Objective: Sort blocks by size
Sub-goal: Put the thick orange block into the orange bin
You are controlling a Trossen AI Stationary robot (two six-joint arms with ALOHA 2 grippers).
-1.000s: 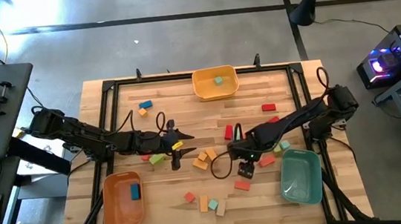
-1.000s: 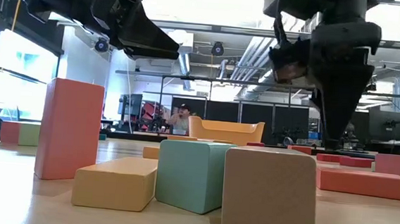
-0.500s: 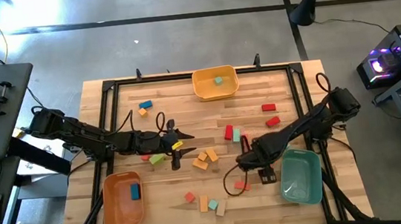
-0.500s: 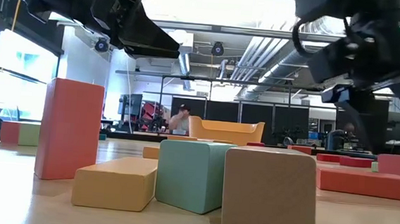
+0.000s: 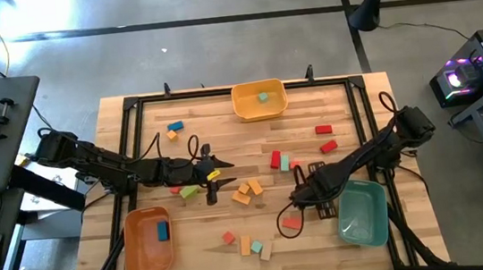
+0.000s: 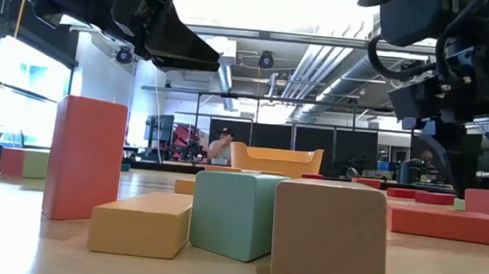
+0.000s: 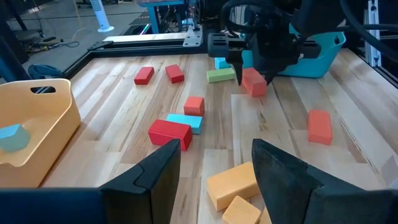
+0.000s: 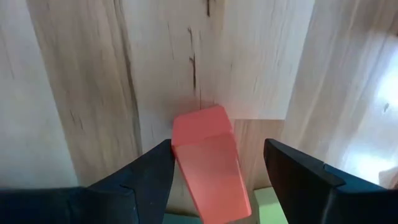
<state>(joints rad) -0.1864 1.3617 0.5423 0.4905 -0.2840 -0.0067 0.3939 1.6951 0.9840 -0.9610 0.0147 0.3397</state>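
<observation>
Small blocks of red, orange, yellow, green, teal and blue lie scattered on the wooden table [image 5: 199,247]. My right gripper [image 5: 320,200] points down beside the teal bin [image 5: 362,214]. It is open over a salmon-red block [image 8: 208,165], with one finger on either side and clear of it [image 7: 254,82]. A green block [image 7: 221,75] lies close by. My left gripper [image 5: 213,181] hovers open left of the table's middle, with nothing between its fingers [image 7: 217,180]. Orange blocks [image 7: 233,183] lie on the table below it.
A yellow bin [image 5: 259,99] holding a teal block stands at the far edge. An orange bin [image 5: 148,244] holding a blue block sits near left. A black frame [image 5: 131,106] borders the tabletop. A person [image 6: 224,144] shows far off in the room.
My right gripper has swung toward the table's right edge and the teal bin, sinking a little and rolling about its own line. It has stayed open. It now stands over the salmon-red block beside the bin.
</observation>
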